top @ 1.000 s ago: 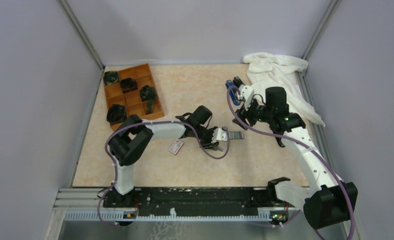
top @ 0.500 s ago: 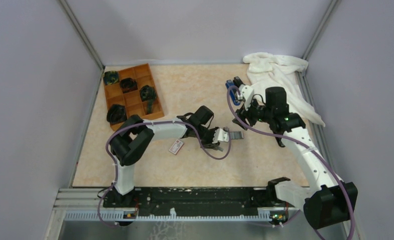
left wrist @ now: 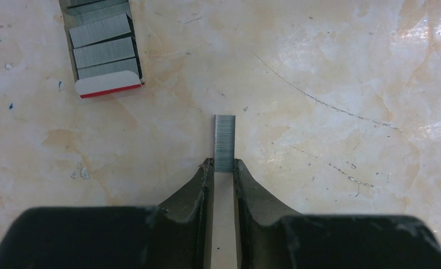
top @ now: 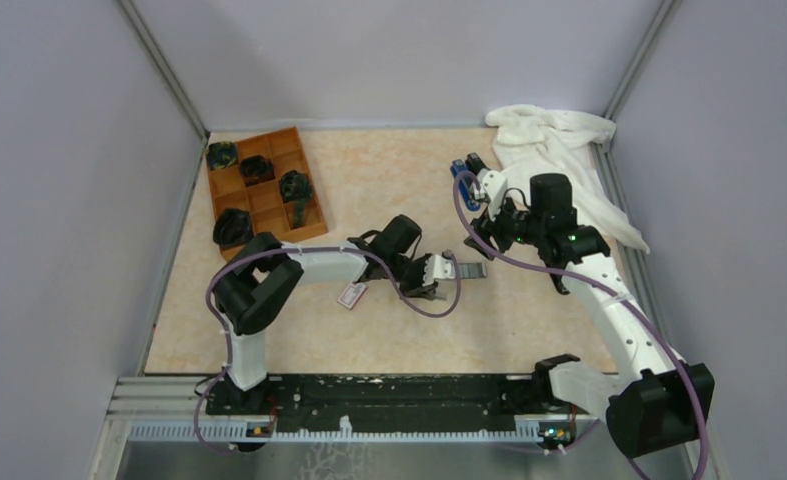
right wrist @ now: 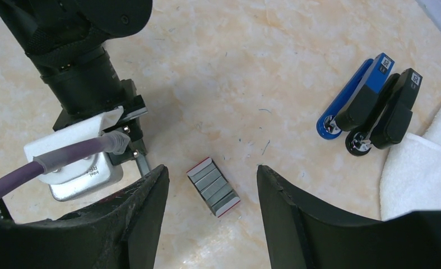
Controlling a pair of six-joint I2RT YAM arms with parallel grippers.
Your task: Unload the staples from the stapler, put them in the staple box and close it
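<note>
A pale marbled desk (top: 389, 180) seen from above, with 2 robot arms mounted at its near edge. The left gripper (left wrist: 223, 167) reaches toward the middle of the desk. Its 2 dark fingers (left wrist: 198, 188) pinch the near end of the staples (left wrist: 224, 140), a short silvery strip lying flat on the desk and pointing straight away from the fingers. Beyond the strip and off to its left lies an open staple box (left wrist: 103, 47), rows of grey staples showing and a white flap with a red edge at its near end. A small white-and-red flat box (top: 351, 294) sits beside the left arm. The right gripper (right wrist: 212, 218) hovers above the open staple box, its fingers spread wide. Toward the desk's far right, a black stapler (right wrist: 394, 112) and a blue stapler (right wrist: 347, 95) lie side by side, touching, just beside a white towel (top: 559, 140) bunched in the far right corner. An orange compartment tray (top: 264, 190) holding dark items sits in the far left corner.
</note>
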